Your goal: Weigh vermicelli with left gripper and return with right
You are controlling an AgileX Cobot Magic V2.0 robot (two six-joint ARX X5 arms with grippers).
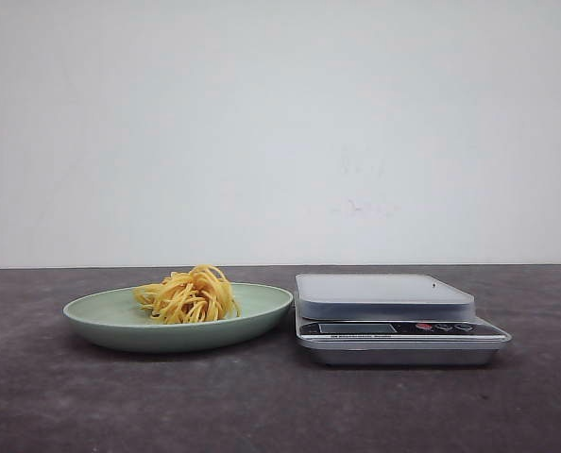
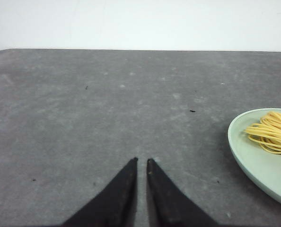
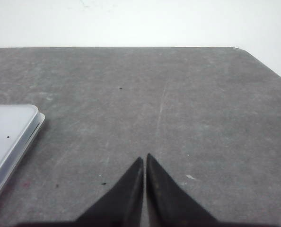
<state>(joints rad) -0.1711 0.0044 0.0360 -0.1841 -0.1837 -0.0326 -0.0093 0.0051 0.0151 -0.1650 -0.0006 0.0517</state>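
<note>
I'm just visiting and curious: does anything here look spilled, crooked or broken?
Nothing stands out. The noodles sit in a neat heap on the green plate, none spilled on the table. The scale stands level beside the plate, its top bare.

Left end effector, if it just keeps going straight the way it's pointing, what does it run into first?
Probably nothing: ahead of the black left end effector lies only bare dark grey tabletop up to its far edge. The pale green plate of yellow vermicelli sits off to one side of that line.

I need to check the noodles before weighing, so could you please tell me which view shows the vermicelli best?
The front view: the whole vermicelli nest sits on the plate. The left wrist view cuts it off at its edge; the right wrist view misses it.
</note>
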